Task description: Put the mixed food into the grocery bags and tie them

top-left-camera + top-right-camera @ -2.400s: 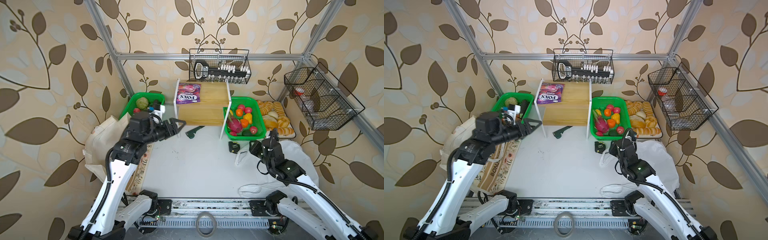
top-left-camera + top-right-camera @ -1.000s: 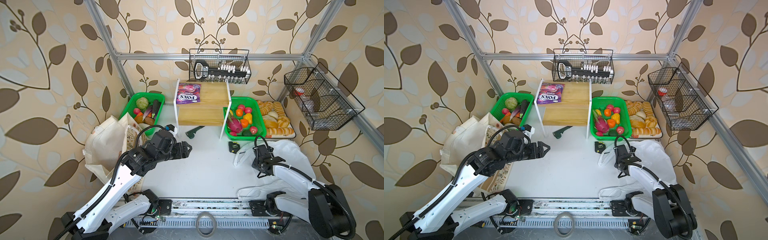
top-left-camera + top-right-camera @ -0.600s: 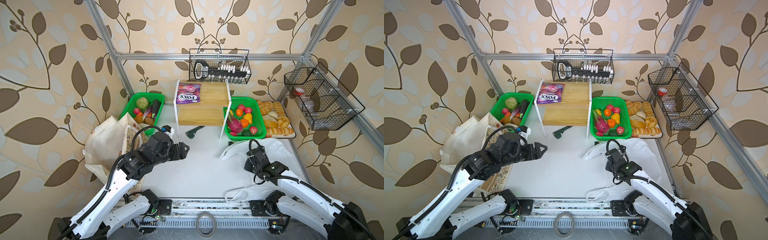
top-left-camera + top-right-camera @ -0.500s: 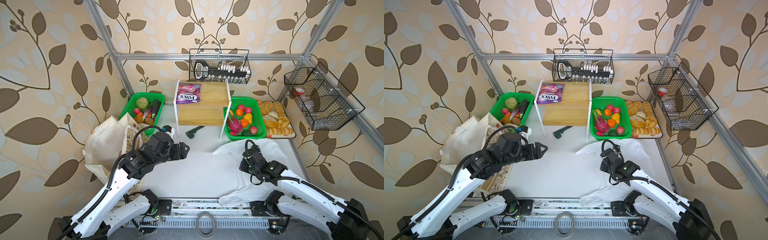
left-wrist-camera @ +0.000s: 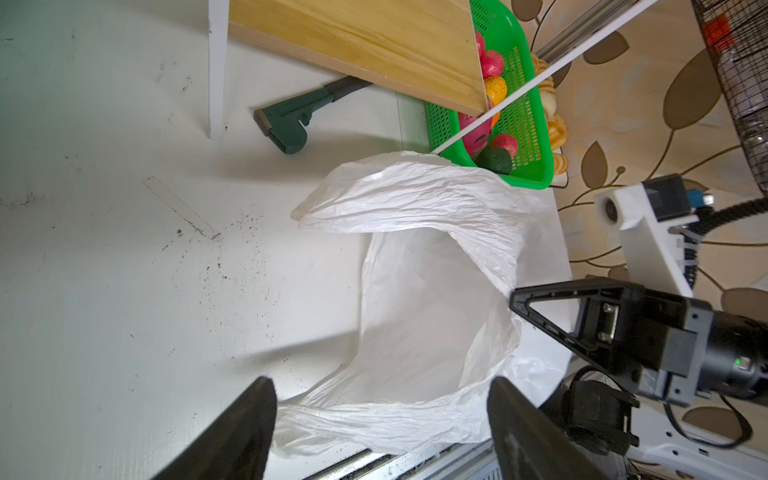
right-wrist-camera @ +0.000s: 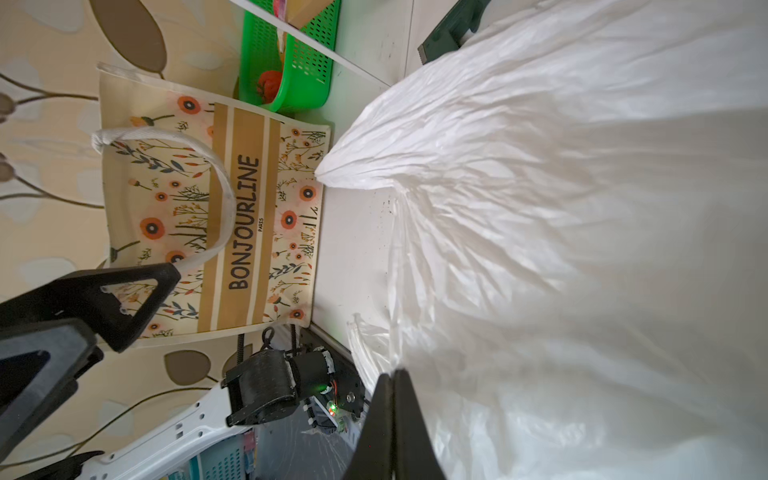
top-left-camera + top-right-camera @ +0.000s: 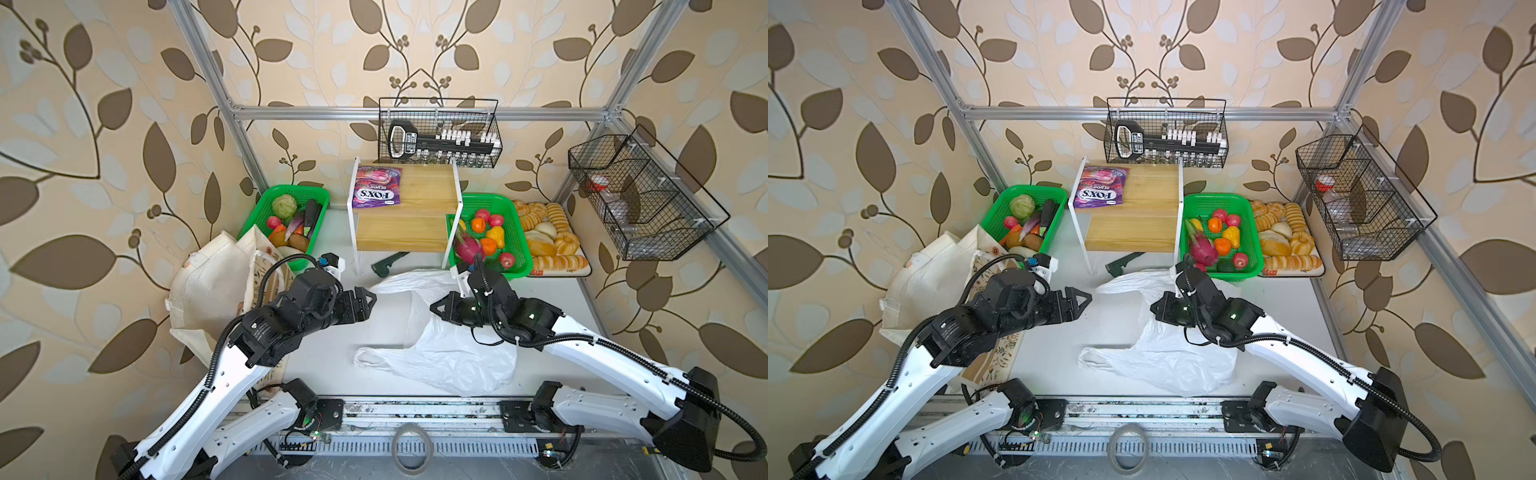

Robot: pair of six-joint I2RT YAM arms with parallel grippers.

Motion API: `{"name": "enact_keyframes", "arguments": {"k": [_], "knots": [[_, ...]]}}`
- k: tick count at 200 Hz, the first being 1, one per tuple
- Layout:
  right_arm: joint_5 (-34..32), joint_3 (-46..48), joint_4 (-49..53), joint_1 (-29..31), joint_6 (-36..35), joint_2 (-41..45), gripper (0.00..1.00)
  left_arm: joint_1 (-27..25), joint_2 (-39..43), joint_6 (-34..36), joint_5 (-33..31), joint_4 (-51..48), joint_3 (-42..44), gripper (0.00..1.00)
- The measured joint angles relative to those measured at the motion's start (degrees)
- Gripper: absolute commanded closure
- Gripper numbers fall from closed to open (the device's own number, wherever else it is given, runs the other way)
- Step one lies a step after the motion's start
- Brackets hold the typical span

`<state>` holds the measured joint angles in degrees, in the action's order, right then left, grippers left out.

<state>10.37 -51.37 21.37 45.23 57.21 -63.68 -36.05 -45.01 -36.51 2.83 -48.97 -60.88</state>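
The thin bag could be pulled from the shut right pincer if tugged by the wide left pincer.

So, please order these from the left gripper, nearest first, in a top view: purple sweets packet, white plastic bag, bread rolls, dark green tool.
From the left gripper:
1. white plastic bag, just right of it
2. dark green tool, under the shelf edge
3. purple sweets packet, on the shelf
4. bread rolls, far back right
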Motion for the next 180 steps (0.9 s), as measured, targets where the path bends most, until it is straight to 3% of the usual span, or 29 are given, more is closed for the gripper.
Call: {"name": "enact_keyframes", "arguments": {"k": [55, 96, 143, 180], "knots": [[9.68, 0.00, -6.32, 0.39, -2.21, -0.04, 1.00, 0.00, 0.92, -0.98, 3.48, 2.97, 3.56, 0.24], [11.65, 0.11, -11.13, -0.72, -0.63, 0.22, 1.00, 0.00, 0.52, -2.14, -2.80, -0.24, 3.34, 0.19], [14.36, 0.44, -15.45, -2.51, 0.44, 1.84, 1.00, 0.00, 8.59, -2.29, -8.59, -0.61, 3.58, 0.11], [17.38, 0.44, -16.57, -2.62, -0.09, 1.86, 1.00, 0.02, 8.33, 5.14, -12.22, -2.51, 3.58, 0.09]]}}
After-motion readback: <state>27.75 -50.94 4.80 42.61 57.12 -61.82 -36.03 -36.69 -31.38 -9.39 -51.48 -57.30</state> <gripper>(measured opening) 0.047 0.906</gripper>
